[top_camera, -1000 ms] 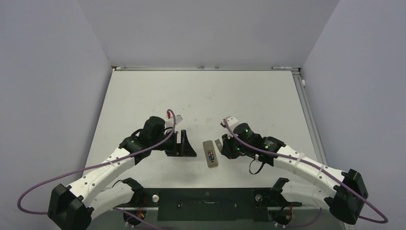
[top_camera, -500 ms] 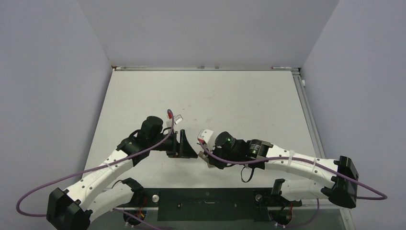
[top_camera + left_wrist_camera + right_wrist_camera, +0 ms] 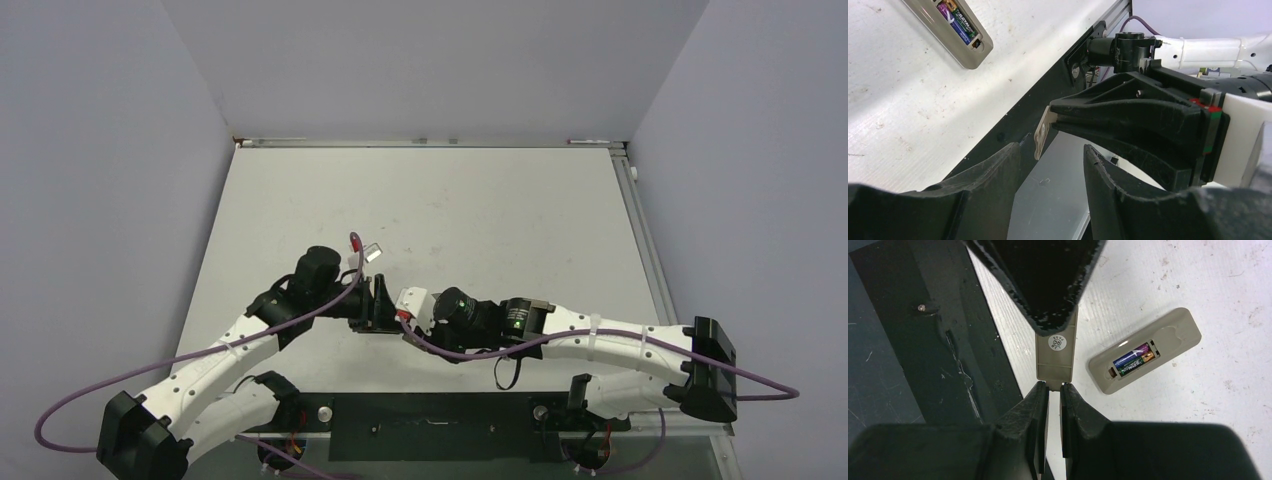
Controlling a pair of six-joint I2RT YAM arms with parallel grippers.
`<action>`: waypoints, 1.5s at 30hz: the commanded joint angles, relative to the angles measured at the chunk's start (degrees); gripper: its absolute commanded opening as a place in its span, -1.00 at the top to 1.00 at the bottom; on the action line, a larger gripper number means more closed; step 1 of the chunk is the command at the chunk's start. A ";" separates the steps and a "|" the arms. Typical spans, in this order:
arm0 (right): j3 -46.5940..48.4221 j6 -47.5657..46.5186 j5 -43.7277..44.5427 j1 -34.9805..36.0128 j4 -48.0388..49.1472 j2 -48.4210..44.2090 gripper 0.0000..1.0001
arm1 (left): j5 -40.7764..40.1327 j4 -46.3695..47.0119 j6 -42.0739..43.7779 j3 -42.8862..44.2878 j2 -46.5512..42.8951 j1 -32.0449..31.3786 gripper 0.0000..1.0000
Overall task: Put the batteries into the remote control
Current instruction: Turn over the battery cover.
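Top external view: a pale bench (image 3: 480, 200) is in the middle of the frame, with two white arms reaching inward from the near edge. The left arm (image 3: 230, 345) and the right arm (image 3: 600, 340) are meeting tip to tip near the middle of the bench's front. From this view the right arm is hiding the remote.

In the wrist views, the left gripper (image 3: 1051, 147) is facing the right one. Its jaws are standing partway apart, one on either side of a gap, and do not appear to be gripping anything. The right gripper (image 3: 1054, 386) is pinching nearly closed on one end of a small flat grey cover (image 3: 1055, 357), holding it out towards the left gripper. The cover's far end is reaching the left gripper's tip. Whether the two are touching cannot be told.

The remote (image 3: 1173, 335) is lying flat on the bench, back side up, just beside the held cover and apart from both grippers. Its recess is sitting open. The batteries (image 3: 1132, 360), purple-blue with orange-gold ends, are lying side by side inside the recess.

Judging from this, the loading itself is looking done, since both batteries appear to be seated. What is remaining seems to be fitting the cover back over the recess, and the cover is hanging in the air, not yet on the remote.
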 commanded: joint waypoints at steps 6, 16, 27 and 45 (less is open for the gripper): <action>3.30 -0.93 2.20 1.78 2.53 0.34 0.83 | 1.21 3.62 -0.94 -0.71 -0.46 0.26 0.21; 4.54 -0.90 3.65 2.34 2.29 0.66 0.83 | 1.48 4.03 -1.09 -1.29 -0.37 0.18 0.37; 4.34 -0.91 3.88 2.54 2.44 0.82 0.82 | 2.03 5.73 -2.03 -2.02 -0.10 0.18 0.82; 3.02 -1.29 11.16 2.88 3.17 -3.95 0.20 | 1.61 9.77 -7.40 -4.50 -1.73 0.82 1.00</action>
